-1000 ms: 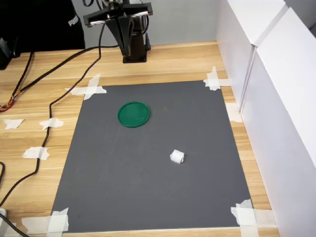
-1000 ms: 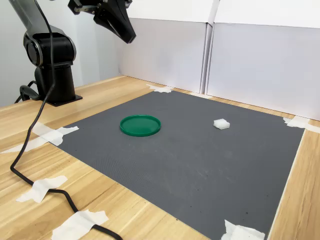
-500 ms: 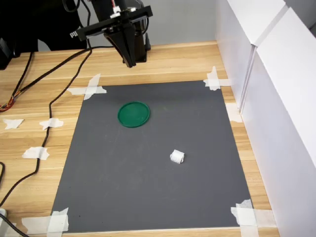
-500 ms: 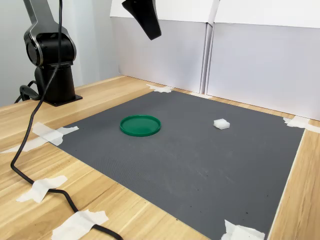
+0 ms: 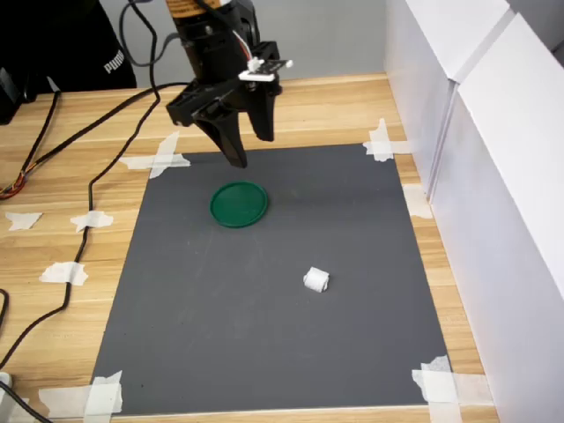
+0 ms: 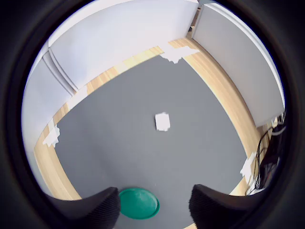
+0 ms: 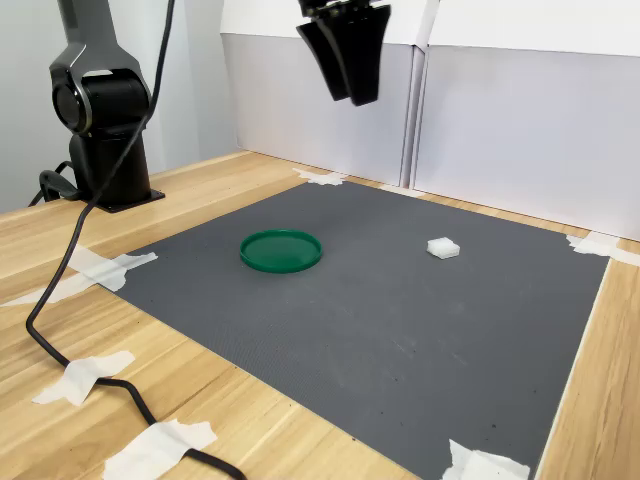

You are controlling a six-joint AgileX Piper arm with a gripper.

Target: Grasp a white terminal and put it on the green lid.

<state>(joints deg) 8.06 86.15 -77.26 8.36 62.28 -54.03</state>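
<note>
While the hand (image 5: 249, 150) hangs in the air above the far part of the gray mat (image 5: 273, 335), its two dark fingers (image 7: 348, 60) point downward with a clear gap between them, and nothing is held in that gap. In the wrist view the two fingertips (image 6: 97, 207) frame the green lid (image 6: 138, 202), which lies flat on the mat. The white terminal (image 5: 315, 280) rests on the mat nearer its middle, well apart from the green lid (image 5: 239, 204) and toward the mat's edge that runs along the white wall panels (image 5: 493, 176). The mat is fixed to the wooden table (image 5: 53, 185) by white tape (image 5: 159, 160) at its corners. A black cable (image 5: 88, 203) crosses the table beside the mat.
</note>
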